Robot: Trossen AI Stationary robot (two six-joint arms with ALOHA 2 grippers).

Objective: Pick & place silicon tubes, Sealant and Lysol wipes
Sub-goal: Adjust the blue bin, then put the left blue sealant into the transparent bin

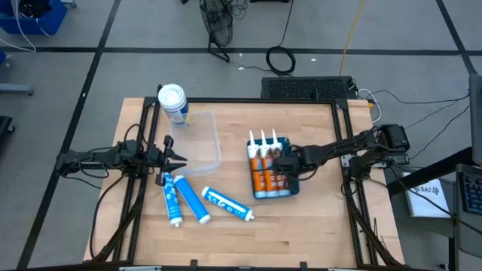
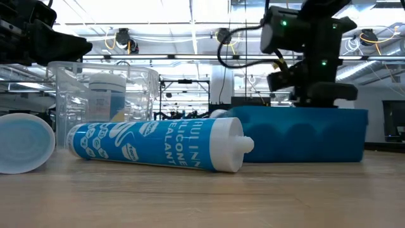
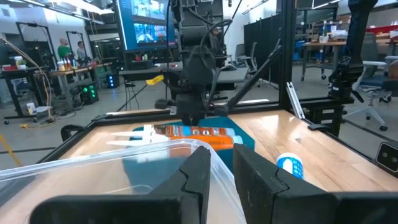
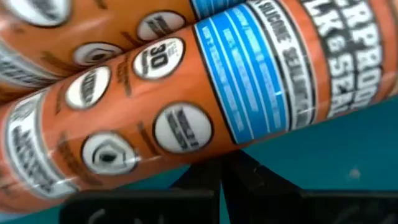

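Three orange sealant tubes [image 1: 267,172] lie in the blue tray [image 1: 292,188]; beside them the right gripper [image 1: 285,159] is closed, empty. Left of the tray, three blue silicone tubes [image 1: 193,202], Lysol wipes [image 1: 173,103] and the partly open left gripper [image 1: 176,157] wait.

3 orange tubes [image 1: 269,167] sit in a blue tray [image 1: 292,188], 3 blue tubes [image 1: 197,202] loose on the table [image 1: 301,233], wipes canister [image 1: 172,102] by the clear bin [image 1: 203,143].

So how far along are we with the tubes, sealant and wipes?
Looks done: three orange sealant cartridges lie in the blue tray. In hand: nothing; the right hand sits shut above them, the left hand partly open beside the clear bin. Left: three blue tubes and the Lysol wipes.
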